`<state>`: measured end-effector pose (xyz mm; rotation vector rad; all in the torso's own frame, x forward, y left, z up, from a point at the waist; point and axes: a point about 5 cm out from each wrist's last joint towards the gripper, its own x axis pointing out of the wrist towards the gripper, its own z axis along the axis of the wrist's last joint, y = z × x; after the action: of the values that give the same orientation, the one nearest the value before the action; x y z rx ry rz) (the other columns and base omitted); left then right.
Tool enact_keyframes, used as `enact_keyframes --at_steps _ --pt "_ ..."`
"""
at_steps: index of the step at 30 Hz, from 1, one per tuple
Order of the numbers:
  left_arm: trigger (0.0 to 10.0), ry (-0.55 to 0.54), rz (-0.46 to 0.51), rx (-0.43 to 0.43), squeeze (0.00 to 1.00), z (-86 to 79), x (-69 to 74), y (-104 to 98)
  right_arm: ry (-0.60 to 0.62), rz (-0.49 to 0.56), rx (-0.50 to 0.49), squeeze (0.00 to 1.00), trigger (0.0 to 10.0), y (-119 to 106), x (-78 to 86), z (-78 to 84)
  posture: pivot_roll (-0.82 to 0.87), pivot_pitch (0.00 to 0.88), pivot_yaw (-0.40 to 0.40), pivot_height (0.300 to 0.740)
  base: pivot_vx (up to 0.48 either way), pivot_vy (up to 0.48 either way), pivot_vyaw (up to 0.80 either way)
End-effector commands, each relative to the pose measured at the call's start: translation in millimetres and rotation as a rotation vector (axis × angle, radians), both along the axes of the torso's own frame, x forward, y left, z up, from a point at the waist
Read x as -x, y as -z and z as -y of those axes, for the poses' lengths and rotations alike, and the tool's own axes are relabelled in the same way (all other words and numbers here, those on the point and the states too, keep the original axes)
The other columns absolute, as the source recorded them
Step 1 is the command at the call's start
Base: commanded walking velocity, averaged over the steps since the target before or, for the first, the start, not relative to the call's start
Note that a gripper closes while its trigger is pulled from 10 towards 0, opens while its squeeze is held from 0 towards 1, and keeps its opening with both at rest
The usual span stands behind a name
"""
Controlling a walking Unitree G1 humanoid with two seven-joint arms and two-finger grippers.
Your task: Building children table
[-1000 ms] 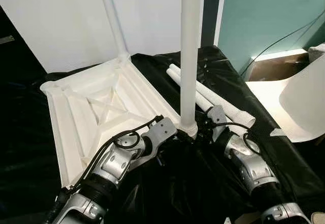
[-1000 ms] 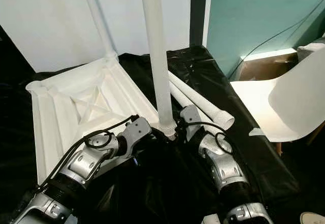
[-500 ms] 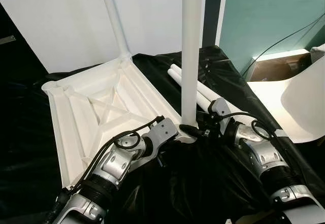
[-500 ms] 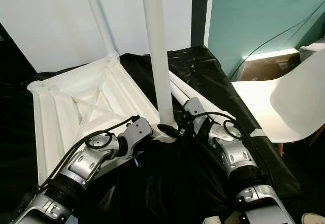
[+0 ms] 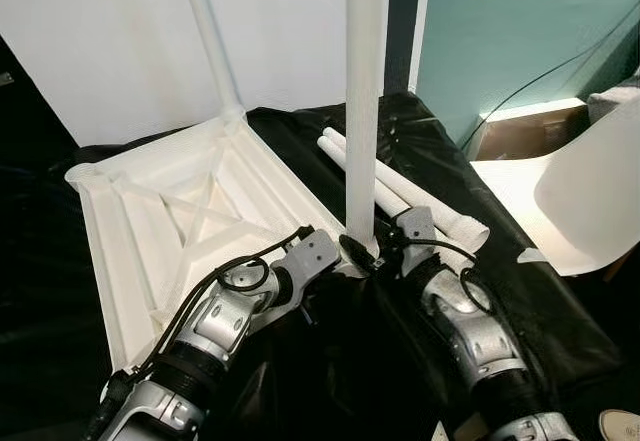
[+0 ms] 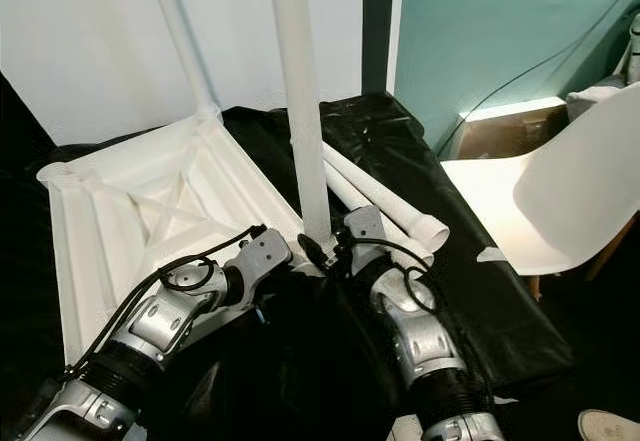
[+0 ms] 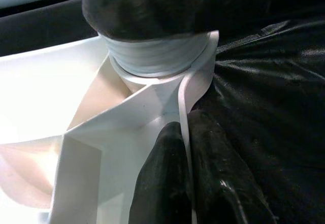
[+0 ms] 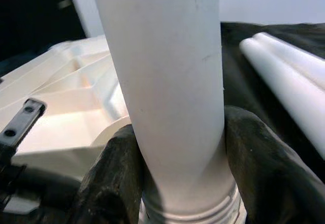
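Standing upright at the near right corner of the upturned white tabletop (image 5: 190, 221), a white table leg (image 5: 362, 111) rises out of the top of the head views, its lower end seated at the corner socket. The right gripper (image 8: 175, 173) is clamped around this leg just above its threaded collar, one black finger on each side, pressed against the plastic. The left gripper (image 7: 190, 168) is at the same corner from the other side: its two black fingers are closed on the thin outer wall of the tabletop, one finger on each face of that edge, just below the socket.

The tabletop lies underside up on a table covered with black sheeting (image 5: 400, 361), its cross ribs showing. A second leg (image 5: 210, 41) already stands at the far corner, tilted slightly. Two more loose legs (image 5: 420, 196) lie side by side on the sheeting just to the right of the tabletop, near the right arm.

Behind stands a white panel (image 5: 110, 51), and farther right a teal wall (image 5: 520, 31). A white chair (image 6: 540, 201) sits beside the table on the right
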<state>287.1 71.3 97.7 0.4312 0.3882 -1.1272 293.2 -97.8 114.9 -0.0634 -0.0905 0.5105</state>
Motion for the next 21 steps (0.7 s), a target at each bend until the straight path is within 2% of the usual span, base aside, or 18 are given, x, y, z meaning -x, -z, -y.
enact_keyframes --at_steps 1,7,8,10,11,12,13,15,19,20,21 --pt "10.0 0.063 -0.167 -0.044 0.0 5.9 25.5 36 0.177 0.097 -0.017 0.0 0.0 -20 -7.6 21.5 0.05 0.0 0.046 0.74 0.0 0.0 0.0" --pt "10.0 0.062 -0.168 -0.046 0.0 5.4 25.9 37 0.156 0.046 -0.017 0.0 0.0 -13 -5.0 16.2 0.05 0.0 0.045 0.74 0.0 0.0 0.0" --pt "10.0 0.061 -0.168 -0.046 0.0 5.4 25.7 37 0.126 0.03 -0.013 0.0 10.0 -12 -5.4 13.7 0.05 0.0 0.045 0.74 0.0 0.0 0.0" --pt "10.0 0.061 -0.168 -0.046 0.0 5.4 25.7 37 0.126 0.03 -0.013 0.0 10.0 -12 -5.4 13.7 0.05 0.0 0.045 0.74 0.0 0.0 0.0" --pt "10.0 0.061 -0.168 -0.046 0.0 5.3 25.5 37 0.099 0.018 -0.012 0.85 10.0 -11 -5.8 12.0 0.05 0.0 0.047 0.74 0.0 0.0 0.0" --pt "10.0 0.061 -0.168 -0.046 0.0 5.3 25.5 37 0.099 0.018 -0.012 0.85 10.0 -11 -5.8 12.0 0.05 0.0 0.047 0.74 0.0 0.0 0.0" --pt "10.0 0.06 -0.168 -0.046 0.0 5.0 24.8 36 0.034 0.007 -0.012 1.0 10.0 -9 -5.7 9.7 0.04 0.0 0.051 0.74 0.0 0.0 0.0" --pt "10.0 0.059 -0.167 -0.047 0.0 4.0 23.5 36 -0.062 0.013 0.004 1.0 10.0 -9 -7.4 9.6 0.04 0.0 0.054 0.74 0.0 0.0 0.0" --pt "10.0 0.061 -0.164 -0.051 0.0 3.5 23.0 36 -0.109 0.015 0.02 1.0 10.0 -11 -9.6 9.7 0.05 0.0 0.051 0.74 0.0 0.0 0.0" --pt "10.0 0.064 -0.16 -0.055 0.0 3.1 22.2 35 -0.165 0.015 0.029 0.0 10.0 -15 -13.3 10.0 0.06 0.0 0.047 0.74 0.0 0.0 0.0" --pt "10.0 0.064 -0.16 -0.055 0.0 3.1 22.2 35 -0.165 0.015 0.029 0.0 10.0 -15 -13.3 10.0 0.06 0.0 0.047 0.74 0.0 0.0 0.0"
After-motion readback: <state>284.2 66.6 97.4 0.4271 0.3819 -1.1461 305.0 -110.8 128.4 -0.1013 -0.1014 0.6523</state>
